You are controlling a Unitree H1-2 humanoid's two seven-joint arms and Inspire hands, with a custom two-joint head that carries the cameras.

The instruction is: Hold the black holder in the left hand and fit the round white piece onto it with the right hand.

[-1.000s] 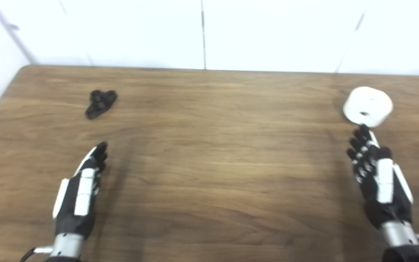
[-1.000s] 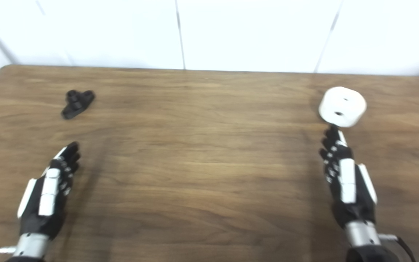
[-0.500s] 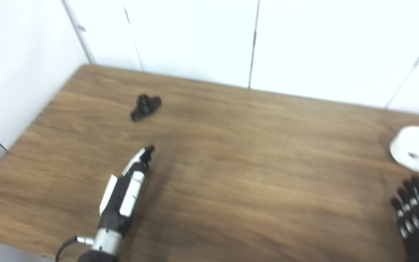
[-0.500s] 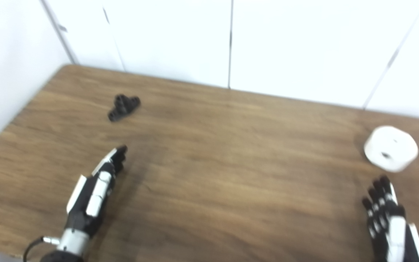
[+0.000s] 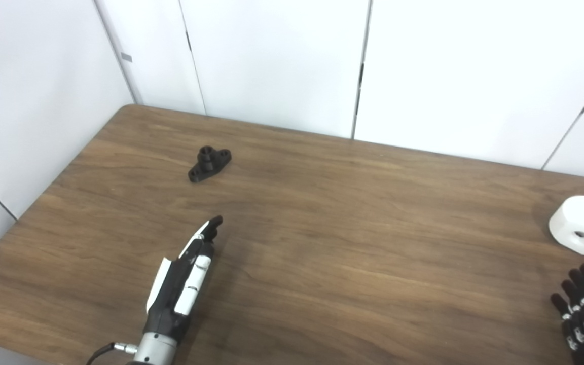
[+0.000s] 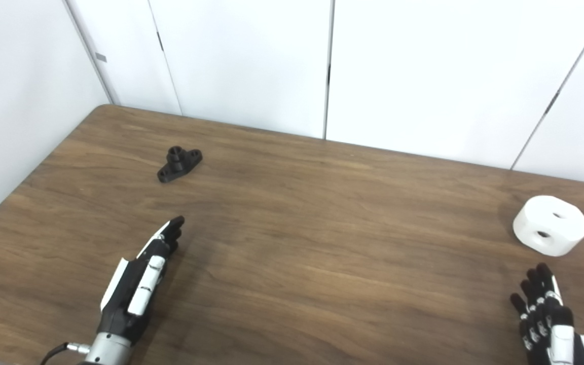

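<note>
Wooden table [image 6: 322, 263]: one black holder [image 6: 179, 163], one white piece [image 6: 550, 225]; both hands empty, fingers extended.

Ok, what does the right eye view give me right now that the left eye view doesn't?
Only the right eye view shows the round white piece whole, with table beyond it, and more of the right hand down to its white back. Only the left eye view shows a little more of the wall left of the table. Both show the black holder lying untouched near the far left corner, and the left hand open, short of it, holding nothing.
</note>
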